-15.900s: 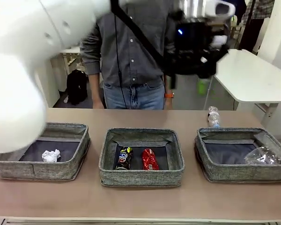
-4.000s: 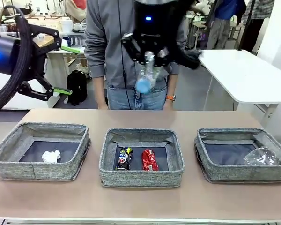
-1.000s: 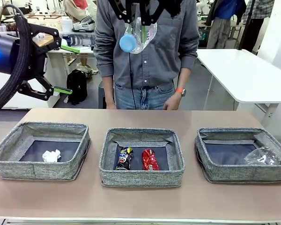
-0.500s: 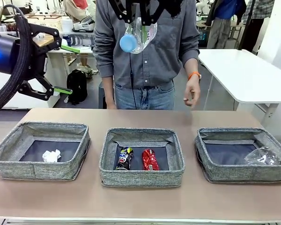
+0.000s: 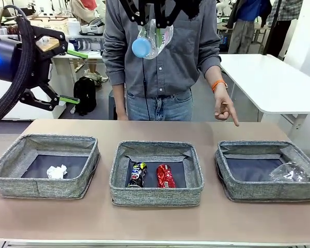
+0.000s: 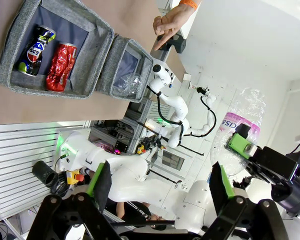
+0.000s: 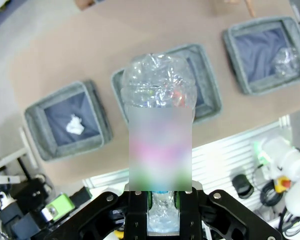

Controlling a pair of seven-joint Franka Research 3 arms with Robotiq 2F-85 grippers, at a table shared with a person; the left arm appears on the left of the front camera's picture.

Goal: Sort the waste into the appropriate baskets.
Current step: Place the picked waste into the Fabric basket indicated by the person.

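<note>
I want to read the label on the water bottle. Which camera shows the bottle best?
The left wrist view: the water bottle shows side-on with its pink label sharp. The right wrist view has the bottle close but blurred. The front view shows it small, cap towards the camera, in the right pincer.

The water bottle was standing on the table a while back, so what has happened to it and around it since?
The right gripper took the water bottle off the table beside the right basket and lifted it high above the middle basket. The person's hand has just risen to point towards the right basket. The left gripper stayed open; the basket contents are unchanged.
</note>
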